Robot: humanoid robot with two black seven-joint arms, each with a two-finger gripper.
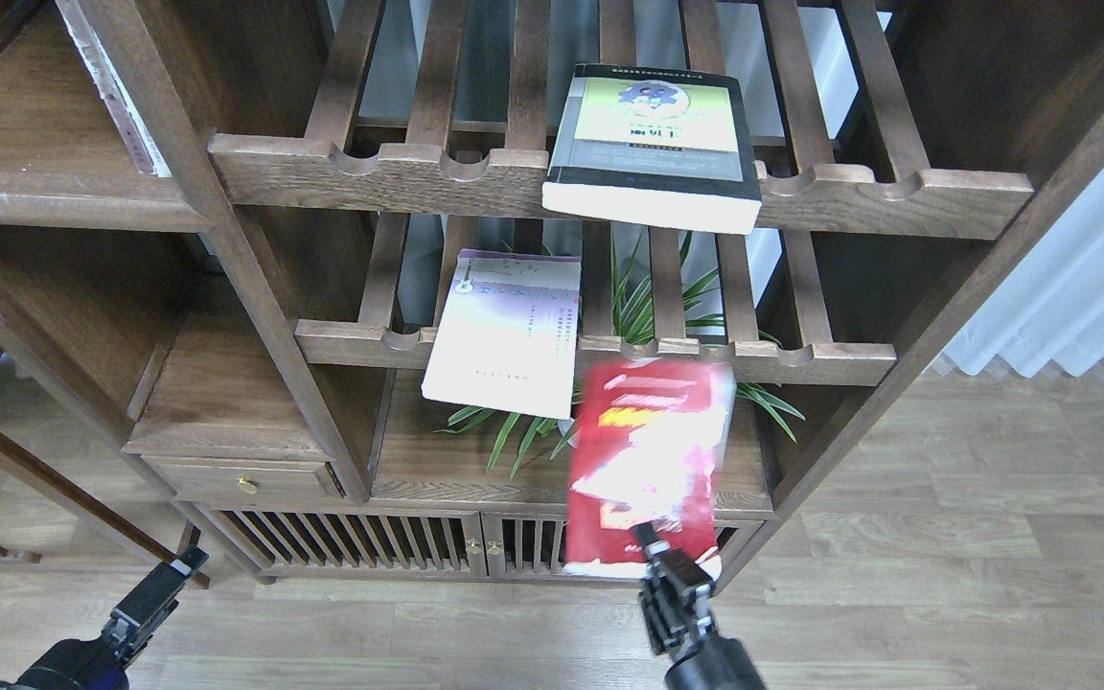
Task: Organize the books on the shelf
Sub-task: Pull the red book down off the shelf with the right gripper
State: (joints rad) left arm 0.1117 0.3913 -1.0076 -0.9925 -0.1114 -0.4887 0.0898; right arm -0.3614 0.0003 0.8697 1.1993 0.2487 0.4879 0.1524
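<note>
My right gripper (659,558) is shut on the lower edge of the red book (648,460), which is blurred and held clear of the rack, in front of the plant and the cabinet top. The thick black-grey book (653,144) with the yellow-green panel lies on the upper slatted rack, overhanging its front rail. The pale white-lavender book (506,331) lies on the lower slatted rack, overhanging too. The solid dark-brown shelf board (73,196) is at the upper left. My left gripper (167,586) is low at the bottom left, away from the books; I cannot tell its fingers apart.
A green spider plant (643,307) stands behind the red book under the lower rack (830,359). A low cabinet with slatted doors (370,541) is below. A thin pale spine (111,86) leans on the upper left shelf. A white curtain (1069,287) hangs at the right.
</note>
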